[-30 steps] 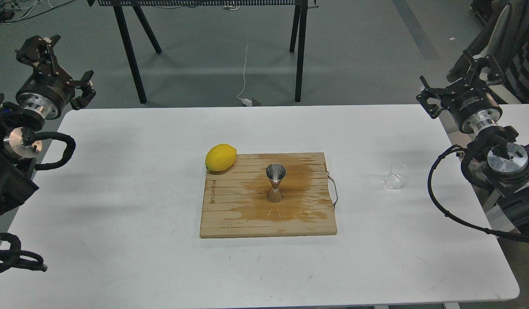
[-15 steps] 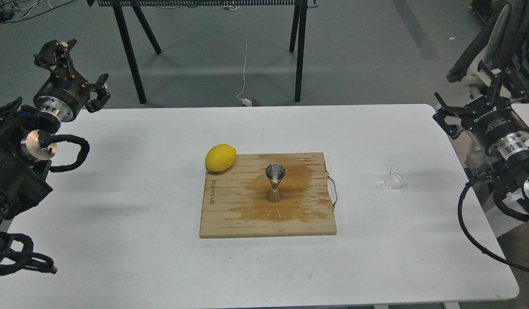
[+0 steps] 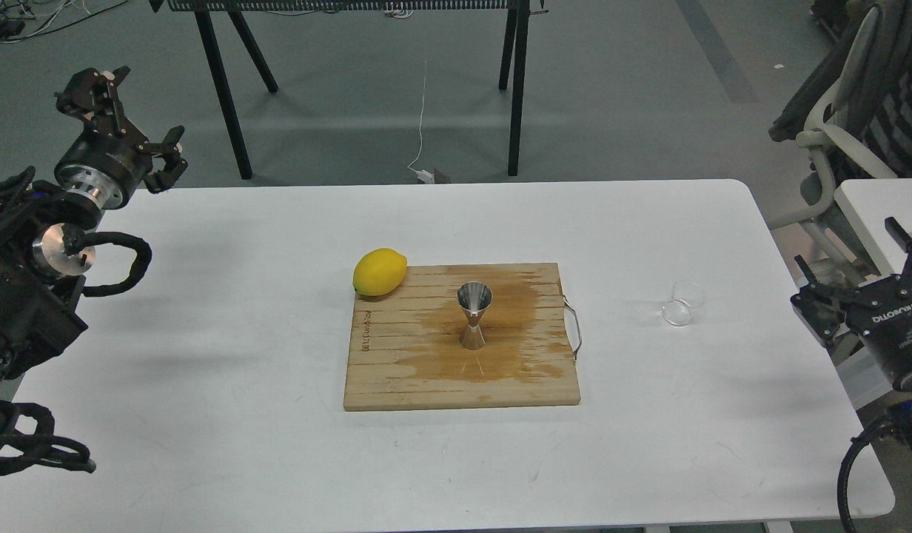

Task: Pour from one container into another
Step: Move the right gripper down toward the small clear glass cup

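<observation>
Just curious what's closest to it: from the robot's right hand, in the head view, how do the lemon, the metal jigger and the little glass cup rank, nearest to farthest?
1. Glass cup, on the table right of the board, nearest the right hand.
2. Jigger, mid-board.
3. Lemon, at the board's far-left corner.

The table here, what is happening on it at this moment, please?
Nothing is being held. The left gripper hangs open above the table's far left corner. The right gripper is open by the right edge, nearest the clear glass cup, which sits on the white table. The steel jigger stands upright on a wet patch of the wooden board, with a lemon at the board's far left corner. Pouring has not started.
</observation>
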